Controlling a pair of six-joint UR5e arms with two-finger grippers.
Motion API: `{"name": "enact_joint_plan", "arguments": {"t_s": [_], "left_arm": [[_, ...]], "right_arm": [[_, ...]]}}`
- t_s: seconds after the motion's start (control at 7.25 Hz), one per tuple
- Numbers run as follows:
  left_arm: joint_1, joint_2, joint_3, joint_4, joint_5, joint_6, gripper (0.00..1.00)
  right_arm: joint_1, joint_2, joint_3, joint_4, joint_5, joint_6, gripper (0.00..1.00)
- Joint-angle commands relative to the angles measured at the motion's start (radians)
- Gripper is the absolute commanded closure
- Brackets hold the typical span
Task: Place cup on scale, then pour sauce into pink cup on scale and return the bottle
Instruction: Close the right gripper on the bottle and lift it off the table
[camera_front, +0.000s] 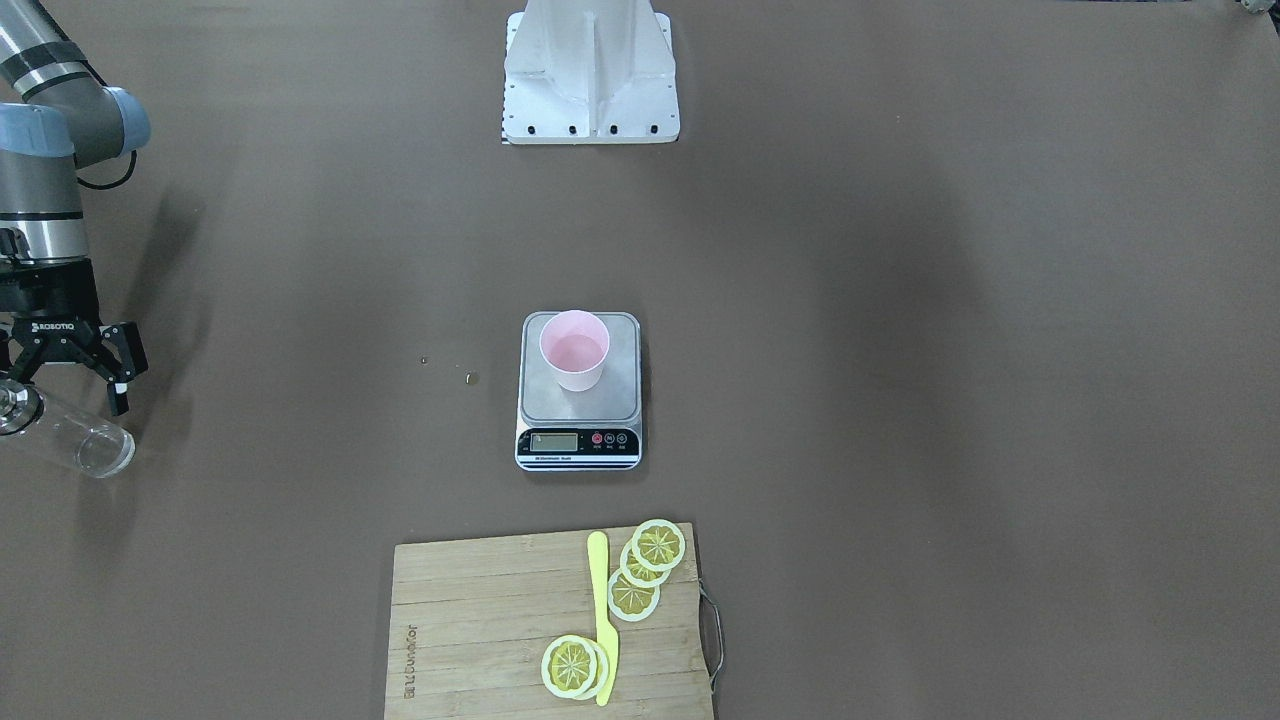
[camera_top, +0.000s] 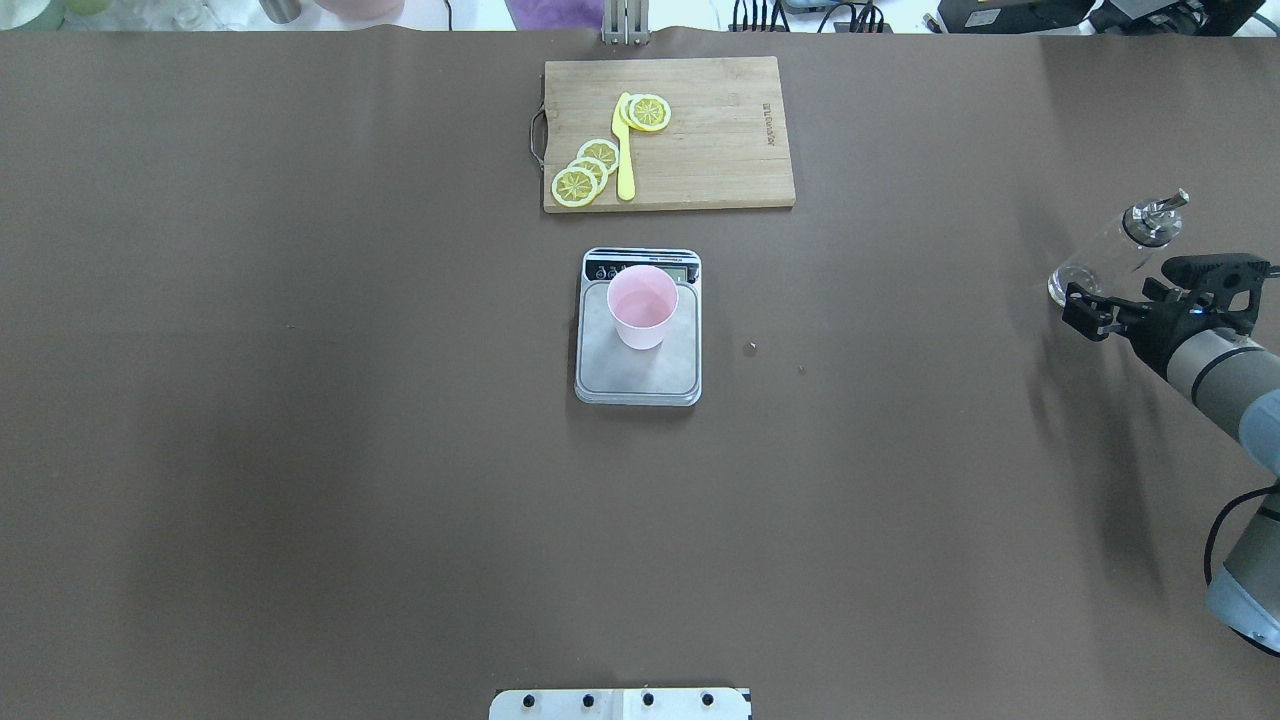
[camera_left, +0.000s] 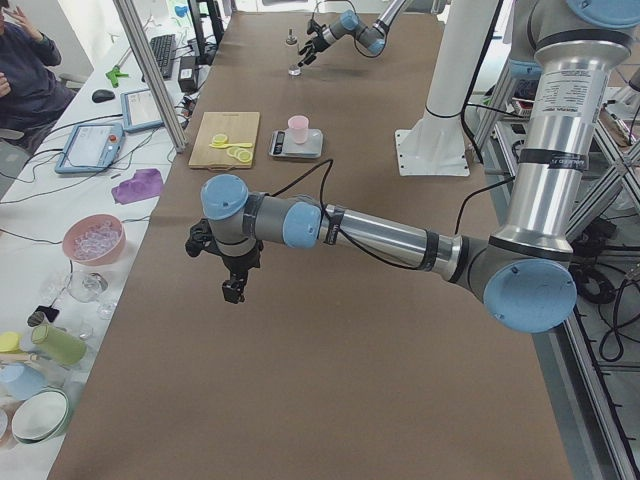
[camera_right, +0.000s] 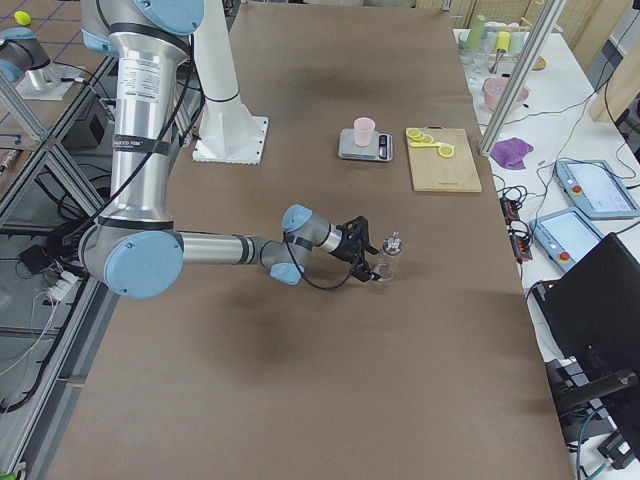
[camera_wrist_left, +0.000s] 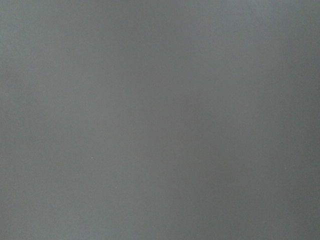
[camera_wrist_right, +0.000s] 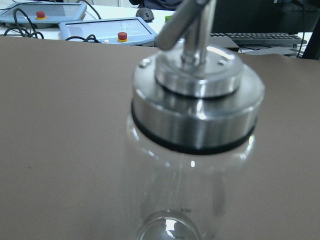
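Pink cup (camera_front: 574, 350) upright on the scale (camera_front: 620, 400) at mid-table; bottle (camera_top: 1105, 250) far off at the robot's right.
The cup stands on the steel platform, behind the display strip; the clear bottle with its silver spout cap stands upright on the brown table (camera_front: 900, 400), well apart from the scale; the right tool (camera_top: 1122, 288) is at its lower body, jaws spread wide, contact unclear; the left tool (camera_left: 233, 288) hangs over bare table, whether spread or closed I cannot tell; a cutting board (camera_front: 480, 610) with lemon slices (camera_front: 658, 545) and a yellow knife (camera_front: 603, 620) lies near the display end.

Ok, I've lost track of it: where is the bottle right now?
In the overhead view the bottle stands at the far right, next to the right gripper, far from the scale.
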Motion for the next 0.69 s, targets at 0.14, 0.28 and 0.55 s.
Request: {"name": "enact_joint_plan", "arguments": {"t_s": [0.14, 0.28, 0.55], "left_arm": [[0.001, 0.000, 0.000, -0.001, 0.000, -0.002, 0.01], [0.001, -0.001, 0.000, -0.001, 0.000, -0.003, 0.01], [0.003, -0.001, 0.000, -0.001, 0.000, -0.002, 0.01]], "right_arm": [[-0.004, 0.056, -0.078, 0.048, -0.052, 0.001, 0.02], [-0.004, 0.059, -0.101, 0.079, -0.054, 0.001, 0.02], [-0.006, 0.067, -0.130, 0.116, -0.059, 0.001, 0.02]]}}
